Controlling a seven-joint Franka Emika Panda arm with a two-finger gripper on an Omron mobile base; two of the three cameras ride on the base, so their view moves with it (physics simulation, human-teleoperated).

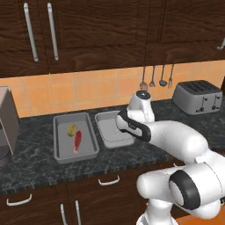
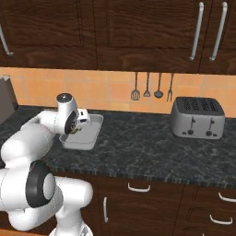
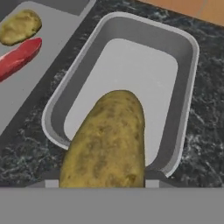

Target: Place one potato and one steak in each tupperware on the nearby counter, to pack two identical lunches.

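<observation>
Tool (image 3: 103,186) grips lumpy oval potato (image 3: 107,140) over smooth rounded tupperware (image 3: 179,113).

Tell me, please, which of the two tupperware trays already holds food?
The larger left tray, holding a potato and steak; the smaller right tray is still bare.

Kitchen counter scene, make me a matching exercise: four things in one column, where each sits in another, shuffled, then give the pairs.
Things:
1. red flat steak
2. yellow-brown oval potato in the gripper
3. silver toaster
4. smaller grey tray

Places:
A. far right on the dark speckled counter
B. under the held potato, nothing inside
C. lying in the larger grey tray
D. held over a tray

Pairs: 1-C, 2-D, 3-A, 4-B
</observation>
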